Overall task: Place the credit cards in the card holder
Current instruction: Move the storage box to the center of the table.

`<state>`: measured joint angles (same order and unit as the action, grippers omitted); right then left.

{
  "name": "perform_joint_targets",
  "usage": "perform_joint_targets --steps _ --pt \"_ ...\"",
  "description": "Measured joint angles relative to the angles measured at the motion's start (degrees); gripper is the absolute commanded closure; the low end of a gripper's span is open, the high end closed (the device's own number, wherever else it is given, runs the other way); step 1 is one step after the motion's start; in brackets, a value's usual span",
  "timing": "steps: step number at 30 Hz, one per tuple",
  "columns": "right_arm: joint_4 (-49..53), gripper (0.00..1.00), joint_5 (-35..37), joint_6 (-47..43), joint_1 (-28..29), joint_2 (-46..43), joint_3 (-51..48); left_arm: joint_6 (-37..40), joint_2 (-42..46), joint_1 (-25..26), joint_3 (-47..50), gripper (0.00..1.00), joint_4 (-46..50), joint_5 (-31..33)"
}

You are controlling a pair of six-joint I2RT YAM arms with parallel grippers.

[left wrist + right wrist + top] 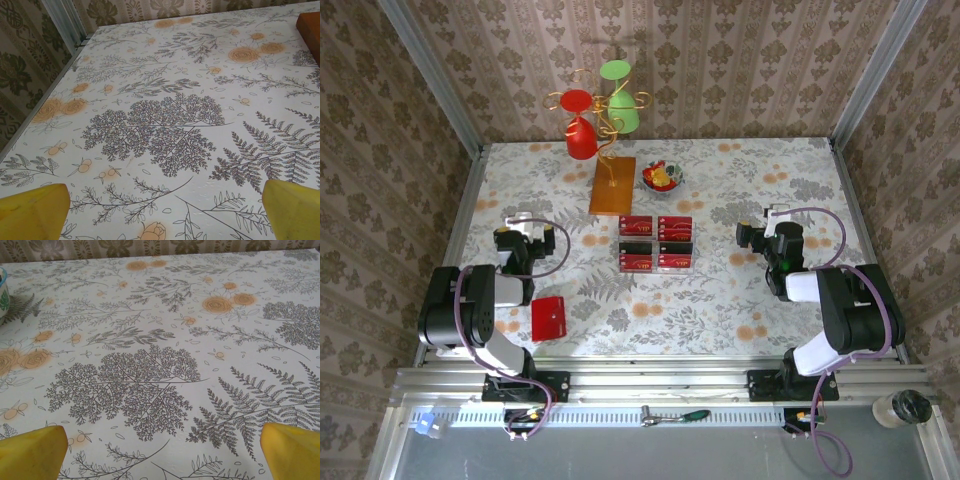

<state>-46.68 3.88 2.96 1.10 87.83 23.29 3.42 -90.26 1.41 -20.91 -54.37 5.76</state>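
Lying in a two-by-two block at the middle of the table [740, 300], the credit cards [674, 227] show red faces with gold lettering, and dark stripes run where the rows meet. Whether a clear tray sits under them I cannot tell. The card holder [549, 318] lies closed and flat, well apart from the cards, toward the near-left part of the table and just beside my left arm's lower links.

Behind the cards stands a wooden base [612, 185] with a gold wire stand that carries a red glass [581, 135] and a green glass [623, 105]. A small bowl [662, 178] with colourful contents sits just right of that base.

My left claw [523, 222] is released, spread wide, and holds nothing. In its wrist view the left claw [162, 212] shows yellow fingertips [32, 212] at the two lower corners over bare floral cloth, with a corner of the wooden base [309, 27] at top right.

My right claw [772, 218] is likewise released and empty, off to the right of the cards. In its wrist view the right claw [160, 452] frames patterned cloth, with the bowl's rim [2, 290] at the left edge.
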Motion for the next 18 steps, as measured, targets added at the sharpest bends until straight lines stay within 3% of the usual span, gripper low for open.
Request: perform_joint_targets --steps 7,11,14,18 --pt "18.4 0.00 6.4 4.2 0.0 -13.6 7.8 0.0 7.3 0.5 -3.2 0.00 11.5 0.9" --pt "31.1 0.00 12.2 16.3 -0.4 -19.8 16.1 -2.1 13.7 0.5 -9.2 0.00 20.8 2.0" --pt "37.5 0.00 10.8 22.2 -1.3 -23.0 17.6 -6.6 17.6 0.9 -12.8 0.00 28.1 1.9" --pt "46.0 0.04 2.4 26.0 -0.9 -24.5 17.6 -16.0 22.9 2.8 -14.2 0.00 36.3 -0.6"
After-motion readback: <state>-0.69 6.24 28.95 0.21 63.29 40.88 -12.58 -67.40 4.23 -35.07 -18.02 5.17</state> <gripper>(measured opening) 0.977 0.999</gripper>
